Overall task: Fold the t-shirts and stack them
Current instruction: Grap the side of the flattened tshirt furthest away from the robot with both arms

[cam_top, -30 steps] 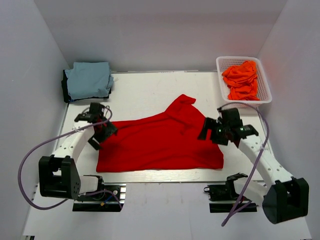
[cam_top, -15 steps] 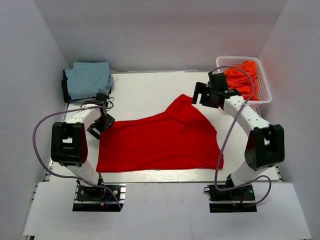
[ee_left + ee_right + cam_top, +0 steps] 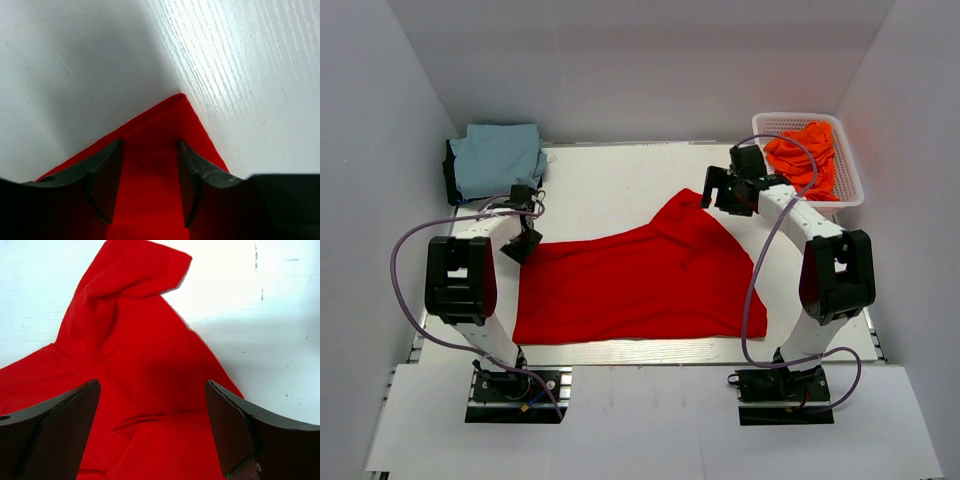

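A bright red t-shirt (image 3: pixel 640 280) lies spread on the white table, with a folded peak at its far side (image 3: pixel 685 200). My left gripper (image 3: pixel 523 243) is low over the shirt's far left corner. In the left wrist view its fingers (image 3: pixel 107 165) stand apart and astride that corner (image 3: pixel 175 107), the gripper (image 3: pixel 150 150) half open and closing. My right gripper (image 3: pixel 720 192) hovers just right of the peak. In the right wrist view it (image 3: pixel 151 385) is wide open above the red cloth (image 3: pixel 150 340). A folded light blue t-shirt (image 3: pixel 500 158) lies at the back left. Orange t-shirts (image 3: pixel 803 160) fill the basket.
A white mesh basket (image 3: pixel 765 125) stands at the back right corner. The light blue shirt rests on a dark folded item (image 3: pixel 451 175). White walls close in the left, back and right sides. Cables loop from both arms.
My right arm has swung from the shirt's right edge to its far peak. My left gripper has moved a little back and left onto the shirt's far left corner. The shirt has stayed flat.
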Motion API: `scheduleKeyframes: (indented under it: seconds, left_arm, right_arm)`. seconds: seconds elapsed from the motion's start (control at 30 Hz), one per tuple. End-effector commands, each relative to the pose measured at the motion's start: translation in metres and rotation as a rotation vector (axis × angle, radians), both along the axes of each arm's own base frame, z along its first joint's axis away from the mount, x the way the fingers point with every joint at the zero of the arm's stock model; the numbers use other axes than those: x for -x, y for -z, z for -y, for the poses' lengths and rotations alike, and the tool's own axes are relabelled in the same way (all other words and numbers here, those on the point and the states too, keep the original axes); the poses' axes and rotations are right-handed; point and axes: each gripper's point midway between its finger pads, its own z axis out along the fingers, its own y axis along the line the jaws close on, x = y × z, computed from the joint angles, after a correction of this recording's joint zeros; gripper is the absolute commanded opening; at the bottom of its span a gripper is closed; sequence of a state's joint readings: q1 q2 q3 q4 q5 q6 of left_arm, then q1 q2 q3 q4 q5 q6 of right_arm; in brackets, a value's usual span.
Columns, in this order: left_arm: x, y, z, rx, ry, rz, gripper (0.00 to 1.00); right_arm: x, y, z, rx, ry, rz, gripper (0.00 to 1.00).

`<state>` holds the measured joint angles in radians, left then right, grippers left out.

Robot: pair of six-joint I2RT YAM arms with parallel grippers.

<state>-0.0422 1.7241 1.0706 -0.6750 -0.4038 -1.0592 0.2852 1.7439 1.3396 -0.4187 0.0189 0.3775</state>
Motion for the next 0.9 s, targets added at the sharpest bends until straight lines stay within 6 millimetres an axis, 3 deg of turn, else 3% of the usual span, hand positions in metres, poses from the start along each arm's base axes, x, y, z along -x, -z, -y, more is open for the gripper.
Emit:
scheduleKeyframes:
  seconds: [0.0,0.1,0.2,0.23,0.3,0.4,0.43,0.47,0.53,0.57,0.63,0.7,0.73,0.8,0.83,0.87]
  left_arm:
    - [-0.004,-0.002,-0.008,-0.024,-0.017,0.022,0.55]
    - [-0.004,-0.002,-0.010,-0.034,-0.020,0.023,0.44]
    - [-0.005,0.001,-0.010,-0.034,-0.020,0.022,0.27]
    - [-0.004,0.004,-0.010,-0.035,-0.020,0.013,0.15]
    - [-0.007,0.001,-0.013,-0.034,-0.029,0.022,0.01]
    - [-0.014,-0.004,-0.009,-0.017,-0.008,0.026,0.00]
    - [-0.017,-0.008,-0.007,-0.005,-0.004,0.029,0.00]
    - [-0.020,-0.010,-0.007,-0.005,-0.004,0.038,0.00]
    - [-0.023,-0.022,-0.005,0.002,0.011,0.061,0.00]
    - [-0.026,-0.028,-0.003,0.011,0.023,0.076,0.00]
    - [-0.028,-0.037,-0.001,0.017,0.035,0.102,0.00]
    - [-0.028,-0.045,-0.006,0.012,0.036,0.120,0.00]
    - [-0.029,-0.053,-0.004,0.023,0.041,0.143,0.00]
    - [-0.032,-0.058,-0.001,0.030,0.068,0.168,0.00]
    - [-0.032,-0.058,0.000,0.035,0.079,0.165,0.00]
    - [-0.029,-0.058,0.003,0.047,0.085,0.167,0.00]
  right_arm:
    - [-0.018,-0.017,0.006,0.020,0.026,0.061,0.90]
    - [-0.022,-0.018,0.010,0.034,0.041,0.068,0.90]
    - [-0.025,-0.011,0.012,0.045,0.050,0.051,0.90]
    - [-0.027,-0.010,0.011,0.043,0.047,0.048,0.90]
    - [-0.031,-0.009,0.011,0.043,0.049,0.048,0.90]
    - [-0.041,-0.002,0.011,0.073,0.041,0.054,0.90]
    - [-0.043,0.014,0.014,0.094,0.051,0.017,0.90]
    - [-0.045,0.018,0.014,0.103,0.048,0.009,0.90]
    - [-0.057,0.013,0.011,0.106,0.058,0.026,0.90]
    - [-0.062,0.029,0.010,0.110,0.062,-0.003,0.90]
    - [-0.078,0.030,0.002,0.092,0.062,0.016,0.90]
    - [-0.089,0.046,-0.004,0.080,0.072,0.003,0.89]
    - [-0.098,0.041,-0.005,0.061,0.091,0.020,0.87]
    - [-0.101,0.063,-0.011,0.048,0.089,-0.022,0.87]
    - [-0.111,0.055,-0.010,0.041,0.107,0.003,0.85]
    - [-0.112,0.060,-0.011,0.032,0.101,-0.008,0.84]
